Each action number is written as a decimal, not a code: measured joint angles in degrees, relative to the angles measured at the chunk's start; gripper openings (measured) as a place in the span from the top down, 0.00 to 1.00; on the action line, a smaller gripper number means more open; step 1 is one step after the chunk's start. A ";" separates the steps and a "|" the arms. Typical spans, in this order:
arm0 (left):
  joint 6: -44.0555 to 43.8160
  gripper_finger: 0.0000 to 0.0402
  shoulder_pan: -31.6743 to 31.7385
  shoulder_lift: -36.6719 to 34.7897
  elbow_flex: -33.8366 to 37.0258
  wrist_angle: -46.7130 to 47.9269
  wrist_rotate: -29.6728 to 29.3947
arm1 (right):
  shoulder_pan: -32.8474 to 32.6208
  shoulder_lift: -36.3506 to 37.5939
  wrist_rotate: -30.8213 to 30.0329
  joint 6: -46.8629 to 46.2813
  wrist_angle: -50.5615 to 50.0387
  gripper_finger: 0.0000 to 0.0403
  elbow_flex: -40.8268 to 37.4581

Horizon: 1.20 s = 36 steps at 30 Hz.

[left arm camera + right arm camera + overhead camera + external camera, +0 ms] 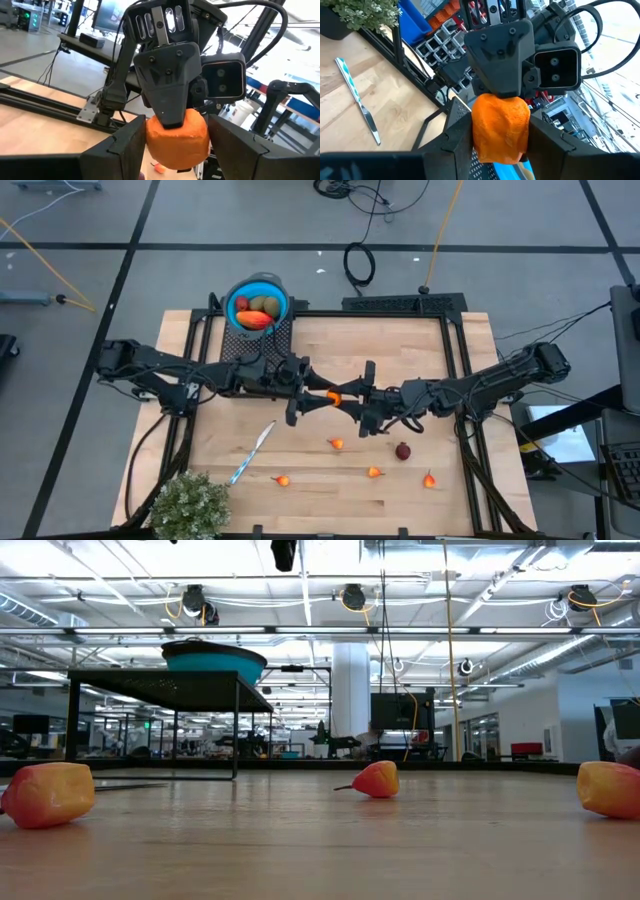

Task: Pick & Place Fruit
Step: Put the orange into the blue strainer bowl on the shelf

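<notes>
Orange fruit piece [176,141] sits mid-air above the worktop [420,340], clamped between both hands at once: left hand [312,399] and right hand [352,397] each grip it, hiding most of it; other fruit fills the blue bowl [258,303]

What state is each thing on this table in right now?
Orange fruit: in the air, gripped from both sides.
Left gripper: shut on the orange fruit.
Right gripper: shut on the orange fruit.
Blue bowl: partly filled with fruit.
Knife: lying flat, untouched.
Dark red ball: resting on the table.
</notes>
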<state>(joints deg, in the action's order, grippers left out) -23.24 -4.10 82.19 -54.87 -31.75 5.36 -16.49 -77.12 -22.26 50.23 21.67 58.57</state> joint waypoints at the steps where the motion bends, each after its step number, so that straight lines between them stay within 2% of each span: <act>1: -0.22 0.47 -0.01 0.00 0.00 0.00 0.23 | 0.00 0.00 0.02 0.01 0.07 0.64 0.00; 12: -1.48 0.47 -0.04 1.67 -0.05 -4.74 0.64 | 0.04 0.00 -0.06 -0.01 0.30 0.64 -0.01; 21: -2.86 0.48 -0.02 2.10 -0.05 -4.46 2.06 | 0.35 0.00 -0.24 -0.01 0.37 0.64 -0.02; 24: -3.06 0.51 -0.02 2.08 -0.05 -3.60 2.06 | 0.35 0.00 -0.15 -0.03 0.22 0.64 -0.02; 31: -3.02 0.68 -0.04 2.05 -0.05 -3.42 2.17 | 0.35 0.00 -0.14 -0.03 0.14 0.62 -0.02; 36: -3.95 0.70 -0.04 2.03 -0.05 -2.89 2.21 | 0.35 0.00 -0.12 -0.05 0.18 0.57 -0.02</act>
<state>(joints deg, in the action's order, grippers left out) -27.19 -4.14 84.23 -54.92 -34.64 7.57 -16.14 -77.12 -22.38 50.17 21.85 58.54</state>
